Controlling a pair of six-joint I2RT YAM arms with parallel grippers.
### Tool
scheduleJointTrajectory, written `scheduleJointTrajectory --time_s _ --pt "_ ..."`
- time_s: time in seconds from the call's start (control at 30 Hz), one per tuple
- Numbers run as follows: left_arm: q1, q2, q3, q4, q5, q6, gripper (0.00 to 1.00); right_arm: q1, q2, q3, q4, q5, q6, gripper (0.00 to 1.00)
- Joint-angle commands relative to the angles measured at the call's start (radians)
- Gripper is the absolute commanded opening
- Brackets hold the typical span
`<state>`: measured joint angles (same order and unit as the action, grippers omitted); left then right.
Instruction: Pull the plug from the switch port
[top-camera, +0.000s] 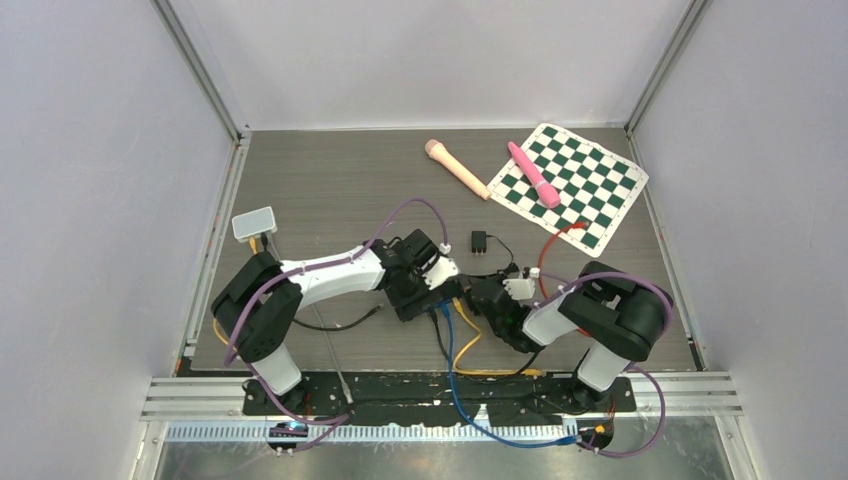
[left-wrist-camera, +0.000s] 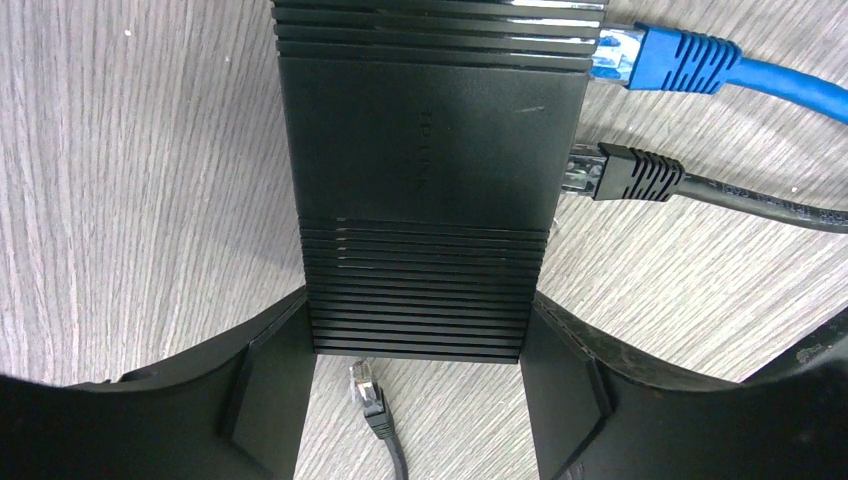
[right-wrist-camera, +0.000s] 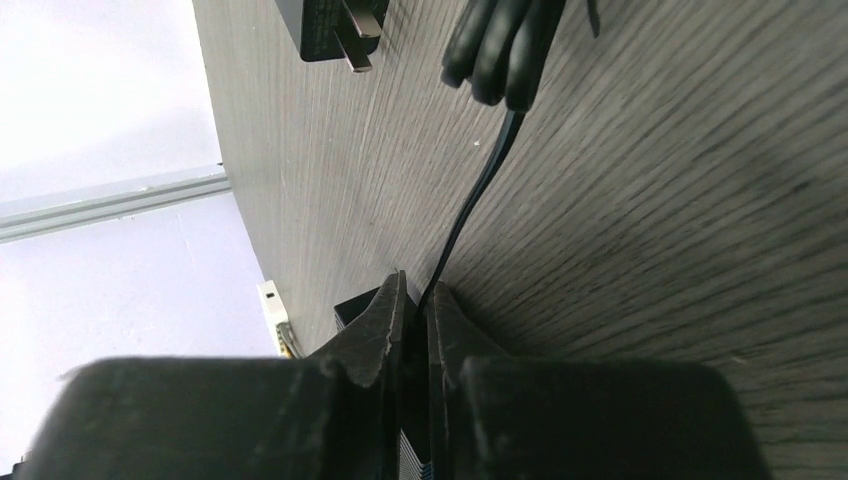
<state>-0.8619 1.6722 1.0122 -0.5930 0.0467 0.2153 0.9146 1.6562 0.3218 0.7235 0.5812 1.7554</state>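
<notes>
Around the switch (left-wrist-camera: 420, 180), left jaws clenched; blue plug (left-wrist-camera: 665, 58), black plug (left-wrist-camera: 625, 173); right jaws seemingly gripping cable (right-wrist-camera: 468, 210).

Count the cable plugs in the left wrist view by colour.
Blue plug: 1
Black plugs: 2, the plugged-in black plug and the loose black plug
Total: 3

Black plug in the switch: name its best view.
Left wrist: the black plug sits sharp in the side of the switch, below the blue plug. Top external shows only tangled cables there; right wrist, only a thin cable in its hand.
</notes>
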Motion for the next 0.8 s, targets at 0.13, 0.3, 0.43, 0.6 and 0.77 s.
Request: scheduleJointTrajectory --time_s 0.13,0.3,0.43,0.6,0.77 --pt "-0.006 -0.047 0.0 0.037 0.033 0.009 0.31 -0.022 -0.096 -0.031 0.005 0.12 -0.151 0.05" --pt "-0.006 -0.042 -0.002 0.032 0.03 0.007 0.3 -0.037 -0.053 -0.166 0.409 0.147 -0.202 0.05" --pt "-0.006 -0.036 0.004 0.03 0.032 0.009 0.3 -0.04 0.157 -0.225 0.868 0.109 -0.266 0.05" --pt "-0.006 -0.039 -0.001 0.026 0.034 0.009 0.29 -0.048 0.235 -0.204 0.89 0.059 -0.22 0.05" --pt "-0.007 -0.034 0.006 0.026 0.032 0.009 0.28 -0.051 0.09 -0.23 0.667 0.125 -0.176 0.05"
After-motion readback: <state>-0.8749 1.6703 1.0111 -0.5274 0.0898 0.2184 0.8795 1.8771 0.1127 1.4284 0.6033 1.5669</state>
